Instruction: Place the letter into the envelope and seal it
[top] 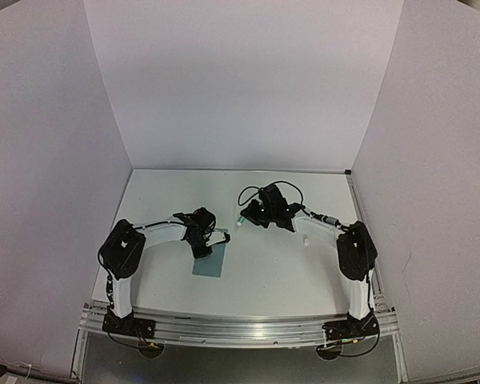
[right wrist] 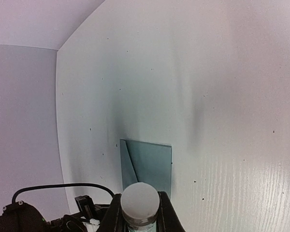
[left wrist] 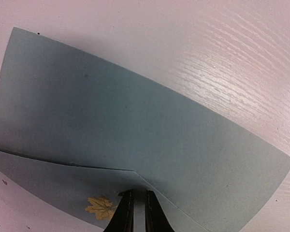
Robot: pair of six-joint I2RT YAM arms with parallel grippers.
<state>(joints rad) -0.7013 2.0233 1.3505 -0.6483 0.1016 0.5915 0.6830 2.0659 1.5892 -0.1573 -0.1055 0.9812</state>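
Note:
The teal envelope (top: 209,262) lies flat on the white table with its triangular flap folded down over its body (left wrist: 135,125). A gold maple-leaf sticker (left wrist: 100,207) sits on it near the flap's point. My left gripper (top: 202,244) is over the envelope's far edge, its jaws nearly together with the tips (left wrist: 137,193) at the flap's point, nothing visibly between them. My right gripper (top: 242,216) hovers farther back, shut on a white-capped stick (right wrist: 140,200). The envelope also shows in the right wrist view (right wrist: 150,164). The tan letter is not in view.
White walls enclose the table (top: 288,264) on three sides. The left arm's wrist and a black cable (right wrist: 43,208) lie just left of my right gripper. A metal rail (top: 240,328) runs along the near edge.

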